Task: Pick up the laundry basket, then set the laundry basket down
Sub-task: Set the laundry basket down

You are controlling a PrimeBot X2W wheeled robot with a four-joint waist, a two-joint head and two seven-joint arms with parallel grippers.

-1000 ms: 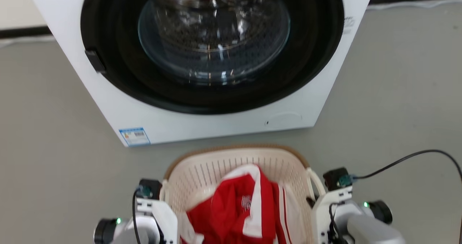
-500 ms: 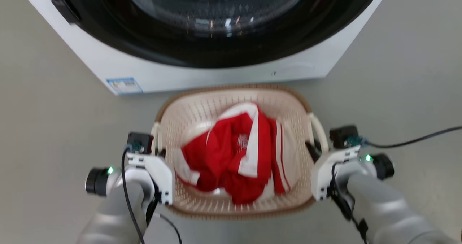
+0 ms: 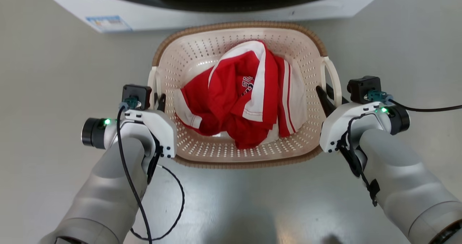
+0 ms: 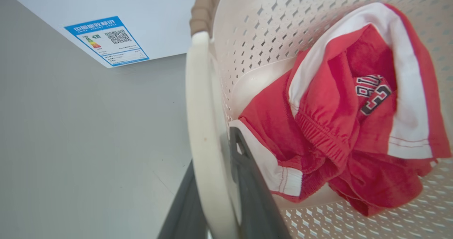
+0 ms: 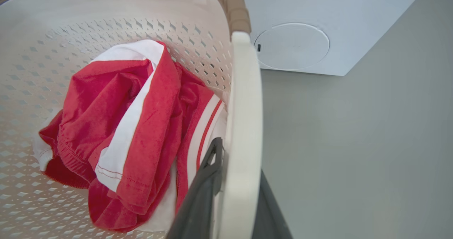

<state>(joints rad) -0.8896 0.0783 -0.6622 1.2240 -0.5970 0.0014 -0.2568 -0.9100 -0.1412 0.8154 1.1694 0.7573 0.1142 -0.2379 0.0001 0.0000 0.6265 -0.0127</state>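
The laundry basket (image 3: 202,51), cream and perforated with a brown woven-look rim, sits in front of me between both arms in the head view. A crumpled red and white garment (image 3: 245,92) lies inside it. My left gripper (image 3: 158,101) is shut on the basket's left white loop handle (image 3: 153,79). The left wrist view shows that handle (image 4: 198,118) squeezed between the dark fingers (image 4: 249,186). My right gripper (image 3: 329,97) is shut on the right loop handle (image 3: 335,78); the right wrist view shows this handle (image 5: 244,104) between its fingers (image 5: 205,177). Whether the basket touches the floor I cannot tell.
The white washer (image 3: 187,14) stands just beyond the basket's far rim, with a blue label (image 3: 108,22) at its lower left corner. Grey floor (image 3: 54,74) spreads on both sides. A black cable (image 3: 429,109) trails right from my right wrist, and another cable (image 3: 173,215) loops under my left arm.
The head camera has tilted down: the washer has slid to the top edge and the whole basket is now in view. Both grippers keep their hold on the handles.
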